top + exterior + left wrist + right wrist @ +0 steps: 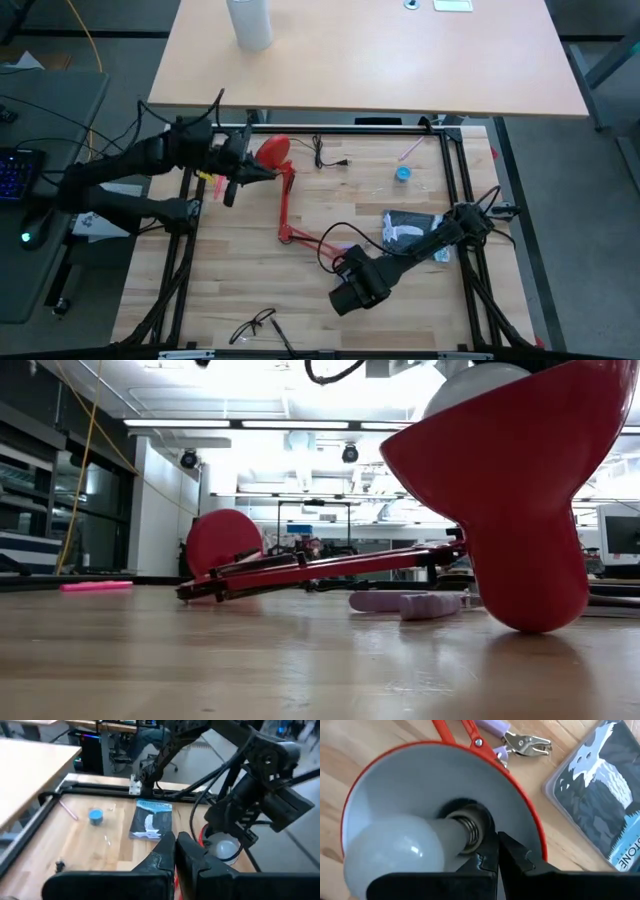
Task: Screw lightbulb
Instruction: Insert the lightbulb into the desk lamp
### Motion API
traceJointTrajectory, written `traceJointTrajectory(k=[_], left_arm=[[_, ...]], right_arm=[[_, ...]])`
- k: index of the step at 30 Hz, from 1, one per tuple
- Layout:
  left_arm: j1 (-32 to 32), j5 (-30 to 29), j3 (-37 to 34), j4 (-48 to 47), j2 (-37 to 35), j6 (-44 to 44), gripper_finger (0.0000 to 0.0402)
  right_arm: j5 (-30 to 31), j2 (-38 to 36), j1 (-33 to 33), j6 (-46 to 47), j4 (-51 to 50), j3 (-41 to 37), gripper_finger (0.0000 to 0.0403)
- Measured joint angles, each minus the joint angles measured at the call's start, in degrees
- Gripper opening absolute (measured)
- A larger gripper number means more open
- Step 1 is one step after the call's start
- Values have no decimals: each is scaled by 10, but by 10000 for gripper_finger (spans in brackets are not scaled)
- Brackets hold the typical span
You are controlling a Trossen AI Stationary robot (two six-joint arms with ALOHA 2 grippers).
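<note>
Your right gripper (496, 851) hovers at the near middle of the table, fingers pressed together and holding nothing, right over the red lamp shade (395, 775); the lightbulb (395, 845) sits in the shade's socket, threads still showing; your left gripper (175, 851) is moving at the far left, fingers together, empty.

The flat dark-blue card with a pale mountain picture (605, 790) shows letters, seemingly "STONE". Its other print is illegible.
</note>
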Motion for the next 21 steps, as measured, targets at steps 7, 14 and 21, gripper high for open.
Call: traceJointTrajectory(k=[7, 14, 21], left_arm=[[-10, -3, -133, 78, -42, -79, 0], [-38, -4, -210, 136, -39, -116, 0], [-56, -57, -224, 183, -14, -112, 0]], right_arm=[[-18, -3, 18, 7, 0, 0, 0], [-32, -3, 39, 36, 0, 0, 0], [-55, -93, 60, 150, 1, -132, 0]])
